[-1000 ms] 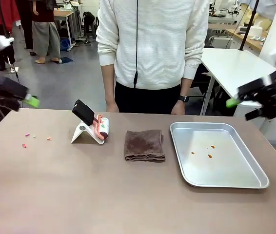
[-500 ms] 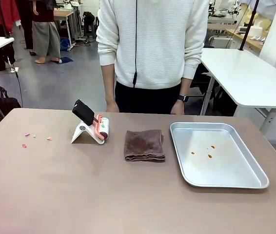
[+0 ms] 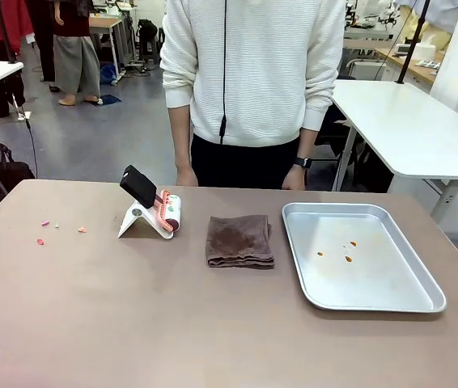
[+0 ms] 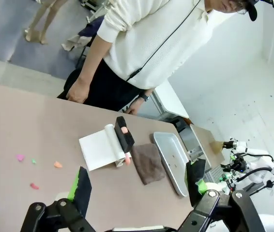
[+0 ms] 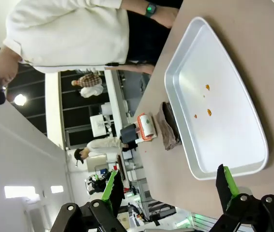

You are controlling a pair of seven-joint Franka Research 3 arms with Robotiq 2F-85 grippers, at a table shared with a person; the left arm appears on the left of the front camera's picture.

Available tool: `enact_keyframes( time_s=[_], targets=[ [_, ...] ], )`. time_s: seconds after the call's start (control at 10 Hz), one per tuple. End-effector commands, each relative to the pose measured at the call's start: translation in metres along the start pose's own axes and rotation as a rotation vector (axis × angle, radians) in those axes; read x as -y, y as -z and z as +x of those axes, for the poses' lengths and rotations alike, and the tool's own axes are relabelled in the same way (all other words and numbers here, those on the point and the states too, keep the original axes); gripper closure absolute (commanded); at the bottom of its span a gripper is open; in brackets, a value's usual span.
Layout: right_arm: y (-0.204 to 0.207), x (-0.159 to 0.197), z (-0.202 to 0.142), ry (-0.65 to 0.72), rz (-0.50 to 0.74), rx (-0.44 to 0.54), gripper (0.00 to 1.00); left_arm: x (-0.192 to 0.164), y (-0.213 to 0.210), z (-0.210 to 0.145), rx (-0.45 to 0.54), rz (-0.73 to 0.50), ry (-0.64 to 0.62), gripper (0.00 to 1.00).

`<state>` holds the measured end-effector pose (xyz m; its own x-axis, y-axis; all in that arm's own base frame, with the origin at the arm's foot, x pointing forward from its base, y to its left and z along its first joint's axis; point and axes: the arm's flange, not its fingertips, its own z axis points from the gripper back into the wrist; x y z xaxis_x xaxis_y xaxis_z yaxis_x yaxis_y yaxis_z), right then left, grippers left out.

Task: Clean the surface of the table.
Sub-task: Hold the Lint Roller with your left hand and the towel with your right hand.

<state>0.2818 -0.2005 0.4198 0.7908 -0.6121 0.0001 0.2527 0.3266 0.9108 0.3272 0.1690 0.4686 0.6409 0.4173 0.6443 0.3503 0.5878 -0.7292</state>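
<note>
Table (image 3: 213, 323) bears crumbs (image 3: 41, 241), cloth (image 3: 239, 241), tray (image 3: 375, 279).

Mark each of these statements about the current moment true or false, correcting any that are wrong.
1. The folded brown cloth lies between the lint roller and the metal tray. True.
2. The metal tray has nothing in it. False: a few orange bits lie on its floor.
3. Small coloured scraps lie on the table, on the lint roller's side away from the cloth. True.
4. The left tool is shut on the cloth. False: its fingers stand wide apart above the table, holding nothing.
</note>
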Motion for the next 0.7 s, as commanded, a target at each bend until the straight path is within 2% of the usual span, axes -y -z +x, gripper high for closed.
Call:
enact_keyframes(
  time_s=[0.0, 0.6],
  targets=[
    [-0.0015, -0.0163, -0.0036, -0.030, 0.002, -0.007, 0.00, -0.0148, -0.0141, -0.0048, 0.034, -0.039, -0.017, 0.00],
    [-0.0015, -0.0163, -0.0036, -0.030, 0.002, -0.007, 0.00, -0.0148, -0.0141, -0.0048, 0.034, -0.039, -0.017, 0.00]
  ],
)
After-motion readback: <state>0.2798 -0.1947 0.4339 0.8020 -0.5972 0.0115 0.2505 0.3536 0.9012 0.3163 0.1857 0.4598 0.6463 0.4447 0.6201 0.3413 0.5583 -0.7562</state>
